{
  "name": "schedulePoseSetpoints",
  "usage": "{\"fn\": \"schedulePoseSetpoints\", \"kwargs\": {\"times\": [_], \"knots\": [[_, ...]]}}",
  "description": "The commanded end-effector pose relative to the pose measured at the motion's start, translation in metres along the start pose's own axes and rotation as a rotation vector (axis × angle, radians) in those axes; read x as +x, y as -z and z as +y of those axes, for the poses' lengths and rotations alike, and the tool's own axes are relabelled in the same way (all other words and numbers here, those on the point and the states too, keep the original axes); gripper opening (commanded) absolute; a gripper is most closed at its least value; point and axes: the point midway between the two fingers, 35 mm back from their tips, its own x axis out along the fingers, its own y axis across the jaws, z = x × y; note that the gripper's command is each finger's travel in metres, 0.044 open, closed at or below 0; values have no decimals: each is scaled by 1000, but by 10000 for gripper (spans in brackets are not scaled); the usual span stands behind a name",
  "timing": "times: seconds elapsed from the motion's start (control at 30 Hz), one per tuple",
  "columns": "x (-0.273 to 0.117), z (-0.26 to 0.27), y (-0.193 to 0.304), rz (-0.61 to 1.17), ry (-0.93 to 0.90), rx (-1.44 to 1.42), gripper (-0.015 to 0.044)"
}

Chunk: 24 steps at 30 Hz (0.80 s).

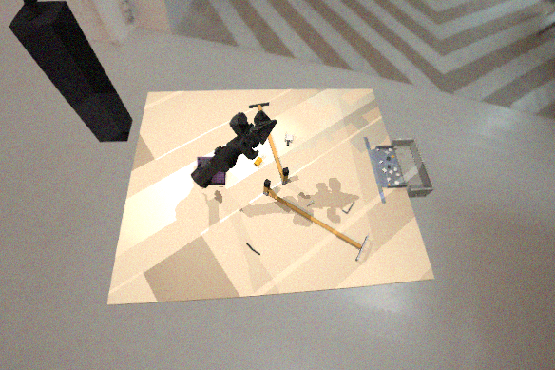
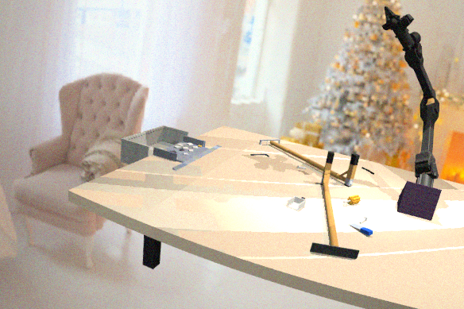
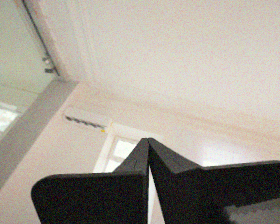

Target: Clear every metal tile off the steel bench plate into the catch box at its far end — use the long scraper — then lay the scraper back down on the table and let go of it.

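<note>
My gripper (image 1: 274,123) (image 2: 386,10) (image 3: 148,141) is shut and empty, raised high above the table. Several small tiles (image 1: 391,168) (image 2: 187,146), mostly pale, lie on the steel bench plate (image 1: 399,178) (image 2: 191,155). The grey catch box (image 1: 419,161) (image 2: 136,151) adjoins its far end; the box's floor is partly hidden. Two long wooden-handled tools lie on the table, each with a black-tipped upright grip. One tool (image 1: 277,153) (image 2: 329,211) has a flat black head. The other tool (image 1: 315,222) (image 2: 302,160) has a thin grey head. Neither touches my gripper.
An orange piece (image 1: 258,161) (image 2: 353,199) and a small white open box (image 1: 289,137) (image 2: 296,203) lie near the black-headed tool. A blue-handled item (image 2: 366,231) lies beside it. A black curved strip (image 1: 253,248) (image 2: 368,170) lies apart.
</note>
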Motion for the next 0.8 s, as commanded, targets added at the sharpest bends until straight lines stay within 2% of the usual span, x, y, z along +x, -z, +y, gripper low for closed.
{"fn": "schedulePoseSetpoints", "kwargs": {"times": [0.0,0.77], "knots": [[6,18,1,10,-38,20,0],[22,106,4,61,-241,133,0]]}}
